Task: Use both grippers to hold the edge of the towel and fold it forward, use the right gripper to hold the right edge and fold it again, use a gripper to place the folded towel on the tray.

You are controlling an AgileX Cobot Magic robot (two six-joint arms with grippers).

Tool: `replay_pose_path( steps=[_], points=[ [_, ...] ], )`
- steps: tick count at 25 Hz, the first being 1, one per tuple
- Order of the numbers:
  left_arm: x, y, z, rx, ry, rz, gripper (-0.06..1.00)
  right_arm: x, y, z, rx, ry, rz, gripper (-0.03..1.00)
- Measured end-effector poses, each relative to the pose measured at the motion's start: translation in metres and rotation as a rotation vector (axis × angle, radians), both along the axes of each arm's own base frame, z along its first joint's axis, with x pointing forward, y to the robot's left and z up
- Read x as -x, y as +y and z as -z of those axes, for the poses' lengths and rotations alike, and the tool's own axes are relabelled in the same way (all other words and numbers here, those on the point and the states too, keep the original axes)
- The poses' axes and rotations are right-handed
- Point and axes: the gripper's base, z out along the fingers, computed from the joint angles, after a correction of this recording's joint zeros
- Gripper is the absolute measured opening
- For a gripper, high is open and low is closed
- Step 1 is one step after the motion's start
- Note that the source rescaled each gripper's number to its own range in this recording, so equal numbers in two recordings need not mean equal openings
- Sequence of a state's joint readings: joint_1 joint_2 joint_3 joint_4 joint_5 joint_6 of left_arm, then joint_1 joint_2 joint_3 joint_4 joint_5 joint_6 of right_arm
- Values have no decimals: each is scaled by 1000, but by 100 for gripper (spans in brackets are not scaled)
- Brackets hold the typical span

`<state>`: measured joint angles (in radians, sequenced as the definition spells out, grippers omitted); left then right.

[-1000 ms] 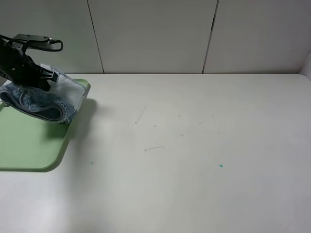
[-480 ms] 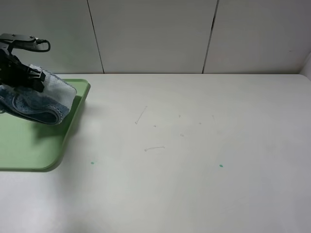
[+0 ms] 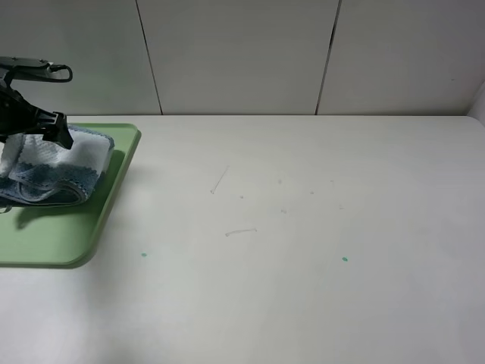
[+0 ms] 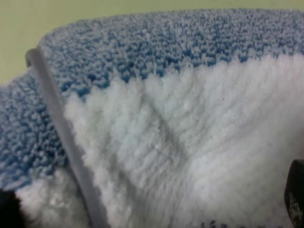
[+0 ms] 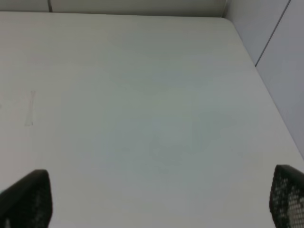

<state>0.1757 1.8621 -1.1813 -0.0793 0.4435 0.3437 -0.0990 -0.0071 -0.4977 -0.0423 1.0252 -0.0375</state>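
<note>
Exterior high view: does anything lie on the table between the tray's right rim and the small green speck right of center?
No objects. In the exterior high view, between the tray and the green speck the white table shows only faint scratches and another tiny green speck.

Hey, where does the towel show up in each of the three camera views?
Exterior high: the towel lies folded at the far left, on the tray, under the left gripper.
Left wrist: it fills nearly the whole picture, blue and white pile, with green tray behind it.
Right wrist: not in view, only bare table.
Shared landmark: the green tray.
</note>
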Motion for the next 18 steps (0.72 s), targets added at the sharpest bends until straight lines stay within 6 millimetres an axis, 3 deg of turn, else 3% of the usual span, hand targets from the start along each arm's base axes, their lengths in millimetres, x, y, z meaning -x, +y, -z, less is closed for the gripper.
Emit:
replay_pose_path(
  steps=[10,18],
  points=[
    [20,-2,-60,-40,-97,2,100,0,0,0,0,0,0,100],
    [65,-6,-105,-44,8,-53,100,0,0,0,0,0,0,100]
  ],
)
